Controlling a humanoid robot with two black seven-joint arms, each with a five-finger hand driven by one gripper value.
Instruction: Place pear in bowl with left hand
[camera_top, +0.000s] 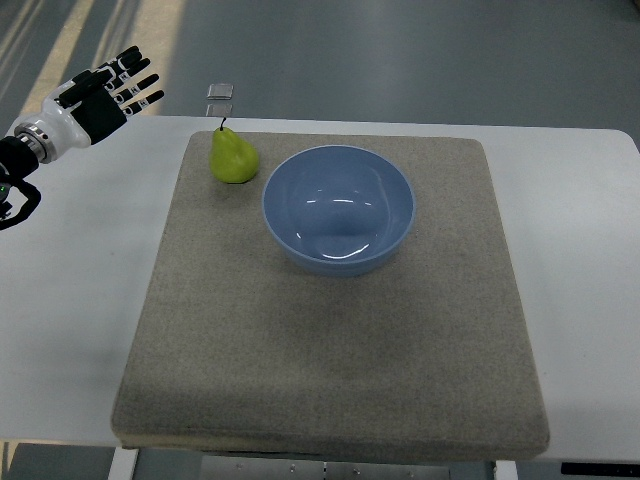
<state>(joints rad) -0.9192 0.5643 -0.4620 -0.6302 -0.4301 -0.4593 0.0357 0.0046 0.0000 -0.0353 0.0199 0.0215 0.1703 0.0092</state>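
The left robot hand (108, 88) shows at the upper left, its arm coming in from the picture's left edge. The fingers (140, 82) are spread apart and hold nothing — black segments with white joints, pointing toward the upper right. The hand hangs over the far left corner of the white counter (70, 300), partly past its far edge, and is well apart from everything on the mat.

To the right of the hand lies a square grey-brown mat (330, 350) that covers most of the counter. Near the mat's far left corner stands the pear (233, 157) — yellow-green, upright, its dark stem pointing up and away. It rests on the mat, outside the bowl, just beside it on the left.

The bowl (339, 209) is light blue, round and deep, sitting on the far half of the mat near its middle. Its inside shows only glints of light.

Beyond the counter's far edge, on the grey floor, a small pale square object (221, 91) is visible; what it is cannot be told.
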